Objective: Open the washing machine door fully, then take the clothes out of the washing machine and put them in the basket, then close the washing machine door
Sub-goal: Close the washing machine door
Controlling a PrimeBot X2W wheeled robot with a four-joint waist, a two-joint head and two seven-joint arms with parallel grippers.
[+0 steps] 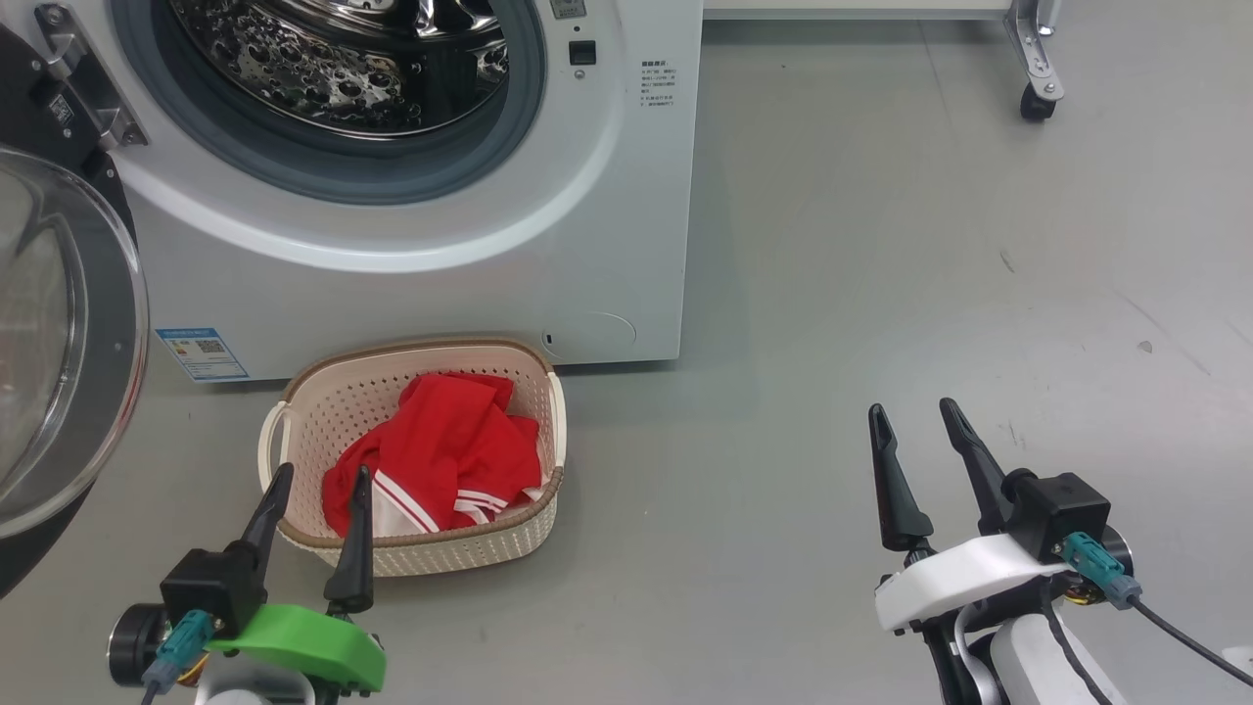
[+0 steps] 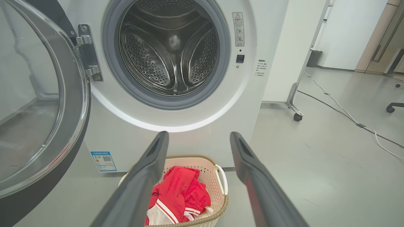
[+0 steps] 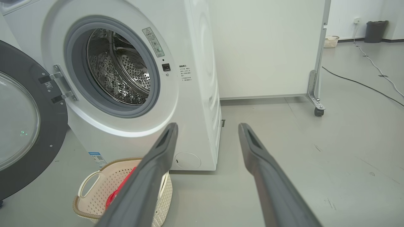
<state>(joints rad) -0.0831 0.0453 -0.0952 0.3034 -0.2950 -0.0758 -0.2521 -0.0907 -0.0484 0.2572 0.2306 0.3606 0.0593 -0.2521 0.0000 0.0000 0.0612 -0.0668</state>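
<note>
Closing the washing machine door (image 1: 69,333), hanging open at left, looks next, clothes (image 1: 440,450) lying in the basket (image 1: 411,348); left end effector (image 1: 323,472) and right end effector (image 1: 910,406), both spread and empty, should push its free rim rightward.

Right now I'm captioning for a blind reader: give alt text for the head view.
Red clothes lie in the cream basket on the floor before the washing machine, whose door stands open at left. The left gripper and right gripper are open, holding nothing.
</note>
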